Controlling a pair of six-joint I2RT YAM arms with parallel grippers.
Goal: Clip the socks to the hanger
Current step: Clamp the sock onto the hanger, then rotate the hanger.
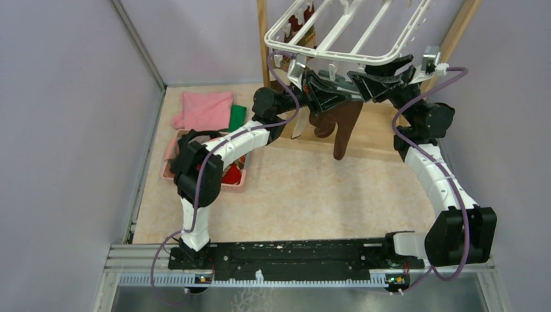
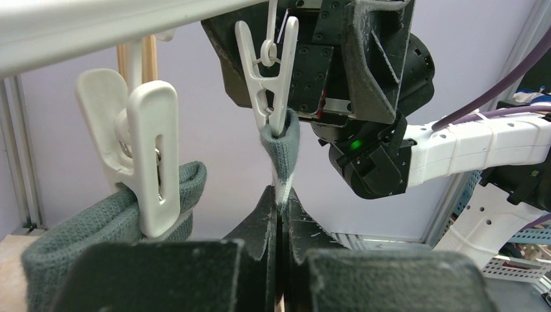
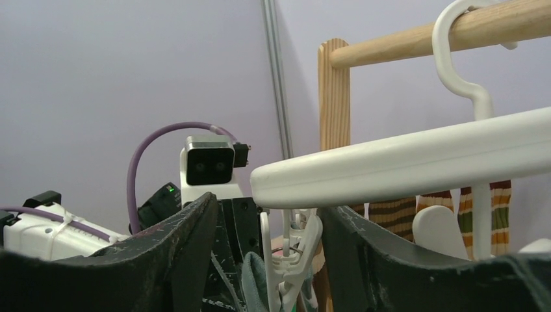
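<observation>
Left wrist view: the left gripper (image 2: 279,195) is closed on the grey sock (image 2: 281,146) directly below the clip (image 2: 268,71). The sock runs straight up into the clip under the hanger (image 2: 97,26). The right gripper (image 3: 268,209) is open and straddles that clip.

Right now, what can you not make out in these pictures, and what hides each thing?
Top view: the left arm covers most of the pink tray; its contents are unclear.
Left wrist view: the left hand hides the grey sock below its grip.
Right wrist view: the bottom edge cuts off the clip; its bite is unseen.
</observation>
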